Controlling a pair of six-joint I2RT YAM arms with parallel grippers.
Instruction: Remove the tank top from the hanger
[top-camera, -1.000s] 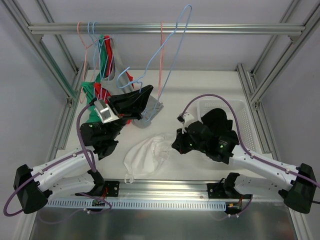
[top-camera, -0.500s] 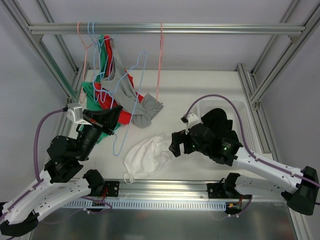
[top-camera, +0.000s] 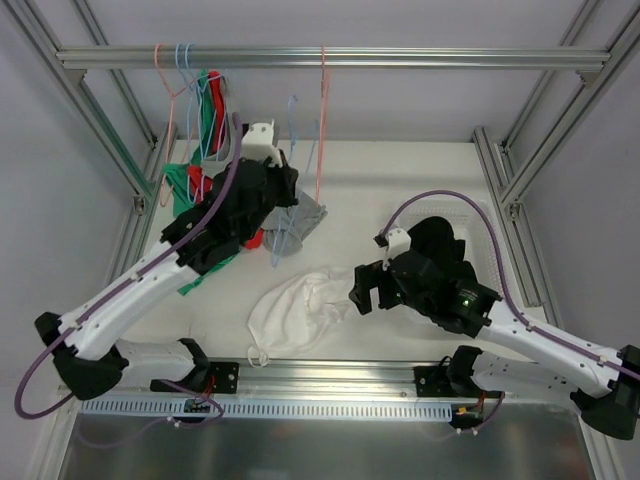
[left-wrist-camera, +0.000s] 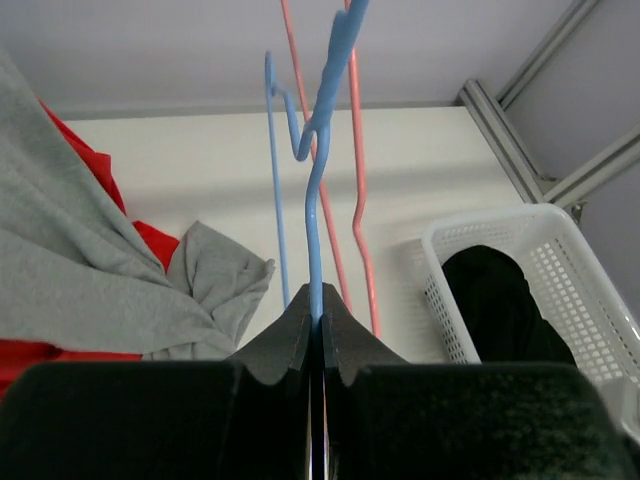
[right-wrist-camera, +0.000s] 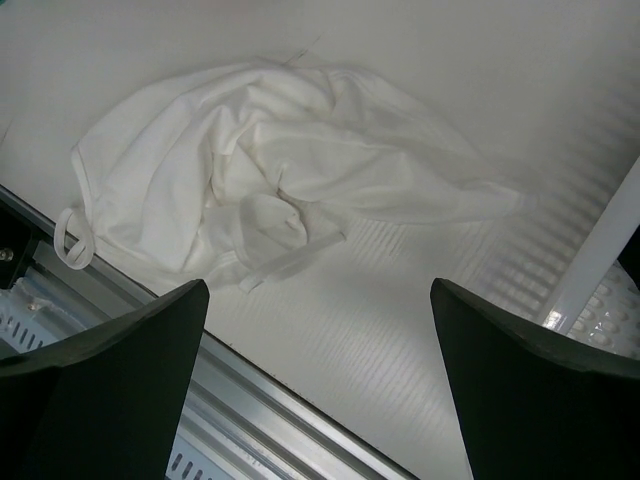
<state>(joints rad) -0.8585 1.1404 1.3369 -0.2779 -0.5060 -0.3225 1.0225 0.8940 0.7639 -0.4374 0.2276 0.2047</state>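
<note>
Two arms in play. The left gripper (left-wrist-camera: 315, 308) is pinched tight on the wire of a blue hanger (left-wrist-camera: 322, 170), raised over the back of the table (top-camera: 400, 170), just beside a pink hanger (top-camera: 321, 120) hanging from the rail (top-camera: 420, 57). The blue hook runs out of the wrist view, so whether it touches the rail is unclear. The white tank top (right-wrist-camera: 250, 190) lies crumpled on the table near the front edge, off any hanger. The right gripper (right-wrist-camera: 318, 300) hovers above it, fingers spread wide, holding nothing.
</note>
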